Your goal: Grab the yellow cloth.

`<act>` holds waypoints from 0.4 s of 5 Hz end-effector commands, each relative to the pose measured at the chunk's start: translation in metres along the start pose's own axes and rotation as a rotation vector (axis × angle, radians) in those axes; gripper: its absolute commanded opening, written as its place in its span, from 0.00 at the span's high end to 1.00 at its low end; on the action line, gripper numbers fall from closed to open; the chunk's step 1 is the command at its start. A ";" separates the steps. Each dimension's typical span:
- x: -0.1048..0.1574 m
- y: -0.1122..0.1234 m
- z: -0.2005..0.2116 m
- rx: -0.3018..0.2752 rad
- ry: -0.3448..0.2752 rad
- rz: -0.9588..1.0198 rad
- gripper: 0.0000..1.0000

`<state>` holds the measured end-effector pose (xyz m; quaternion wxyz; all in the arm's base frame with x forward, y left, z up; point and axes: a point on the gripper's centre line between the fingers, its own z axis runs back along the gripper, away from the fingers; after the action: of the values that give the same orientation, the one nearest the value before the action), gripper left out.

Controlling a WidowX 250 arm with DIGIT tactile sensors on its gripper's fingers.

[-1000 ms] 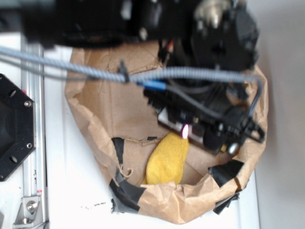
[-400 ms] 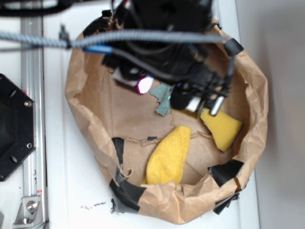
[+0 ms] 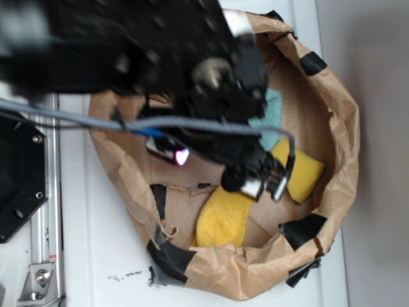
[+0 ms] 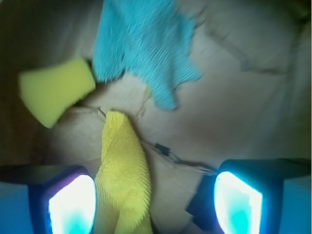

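Observation:
The yellow cloth (image 3: 222, 220) is fuzzy and folded. It lies on the floor of a brown paper bag (image 3: 332, 96), near its front wall. In the wrist view the yellow cloth (image 4: 124, 170) runs down between my fingers, close beside the left pad (image 4: 70, 207). My gripper (image 3: 259, 185) hangs just above the cloth's upper end. My gripper (image 4: 155, 204) is open, with a wide gap between the glowing pads, and holds nothing. The arm hides the back left of the bag.
A smooth yellow sponge block (image 3: 303, 176) (image 4: 53, 92) lies to the right of the cloth. A teal ribbed cloth (image 3: 268, 118) (image 4: 141, 48) lies behind it. Black tape patches (image 3: 303, 230) mark the bag's rim. A black base plate (image 3: 19, 179) stands at the left.
My arm has swung forward and down into the bag, from over the teal cloth to above the yellow cloth's upper end. The teal cloth now shows at the back.

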<state>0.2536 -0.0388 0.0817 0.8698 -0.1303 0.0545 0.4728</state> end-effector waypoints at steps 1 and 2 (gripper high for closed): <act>-0.049 -0.016 -0.042 -0.009 0.115 -0.040 0.00; -0.061 -0.005 -0.065 0.033 0.173 -0.035 0.00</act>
<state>0.2463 -0.1014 0.0254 0.8652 -0.1538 0.1422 0.4556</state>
